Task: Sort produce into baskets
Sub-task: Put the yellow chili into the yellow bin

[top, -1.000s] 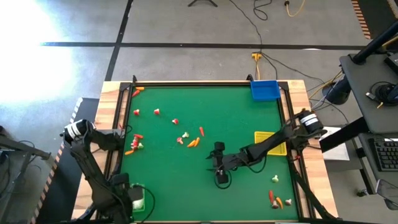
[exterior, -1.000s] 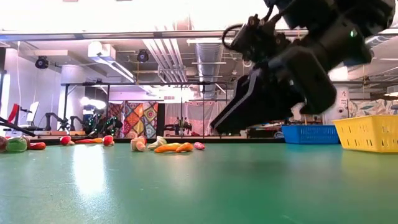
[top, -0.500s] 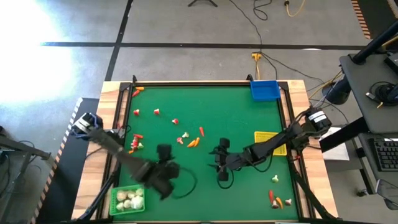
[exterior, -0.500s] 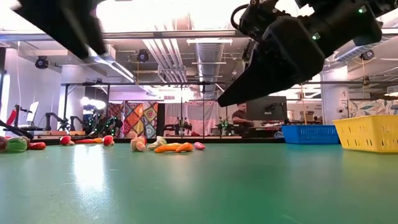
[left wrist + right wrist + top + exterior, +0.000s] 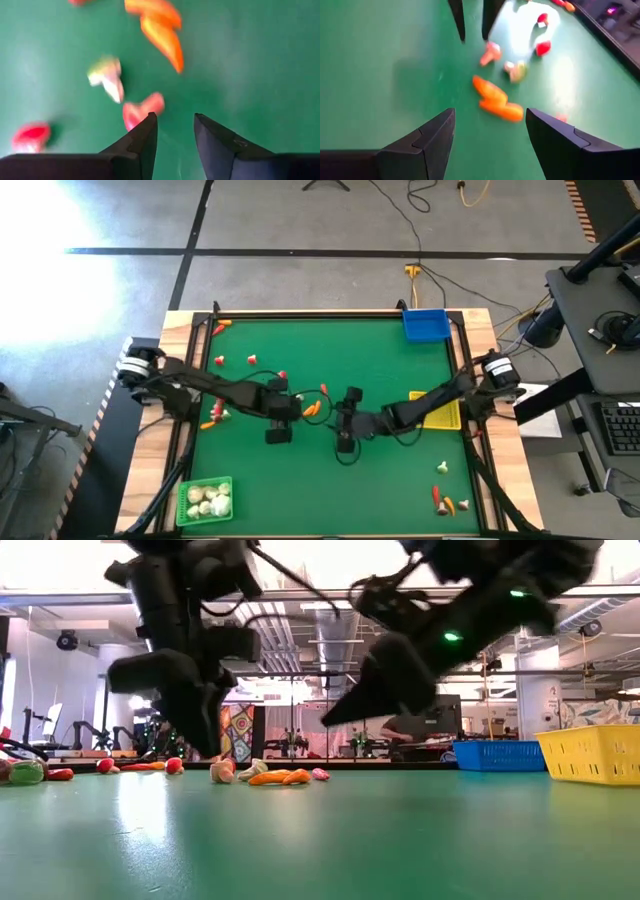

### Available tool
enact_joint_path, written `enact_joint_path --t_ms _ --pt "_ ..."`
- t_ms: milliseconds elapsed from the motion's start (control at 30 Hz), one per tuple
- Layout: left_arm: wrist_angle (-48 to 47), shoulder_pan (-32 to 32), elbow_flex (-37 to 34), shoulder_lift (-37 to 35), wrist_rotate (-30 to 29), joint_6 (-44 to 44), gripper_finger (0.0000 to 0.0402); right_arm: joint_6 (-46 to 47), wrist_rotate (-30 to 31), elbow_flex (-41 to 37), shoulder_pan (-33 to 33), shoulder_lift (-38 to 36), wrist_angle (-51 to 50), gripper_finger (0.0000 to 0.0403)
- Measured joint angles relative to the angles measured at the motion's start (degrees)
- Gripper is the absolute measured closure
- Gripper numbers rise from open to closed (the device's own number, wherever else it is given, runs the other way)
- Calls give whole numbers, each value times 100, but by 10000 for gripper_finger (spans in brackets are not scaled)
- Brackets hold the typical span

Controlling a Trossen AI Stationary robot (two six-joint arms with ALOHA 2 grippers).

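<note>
Carrots (image 5: 312,408) side by side, long axes aslant, between half-open left tool (image 5: 279,434) and half-open right tool (image 5: 345,444).

Three baskets: one green (image 5: 204,501), one yellow (image 5: 436,410), one blue (image 5: 426,325). Two arms over the mat. About six whitish bulbs in the green basket (loose pieces too small to count).

A: What lies past the left gripper (image 5: 174,131)?
B: Green mat; two orange carrot pieces (image 5: 161,30) at the top, a whitish-green bulb (image 5: 106,78) centre-left.
A: Nearer?
B: A pink piece (image 5: 141,110) below one dark finger (image 5: 141,142).
</note>
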Motion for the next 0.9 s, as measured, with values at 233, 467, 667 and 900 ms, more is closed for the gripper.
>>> enact_joint_path --t_ms 233,467,667,900 --pt "2863 24 -1878 -968 -356 292 311 154 -1400 1018 -1094 392 -1378 175" --pt "4396 -6 -2509 -1501 -1553 80 318 -577 -2617 1766 -1489 942 -2228 191" --pt "6182 15 -2655 -1563 -2310 1410 318 -882 -2626 2152 -1655 1321 -2498 208" --pt "6041 15 -2736 -1528 -2307 1419 318 -628 -2636 2168 -1637 1440 -2760 241"
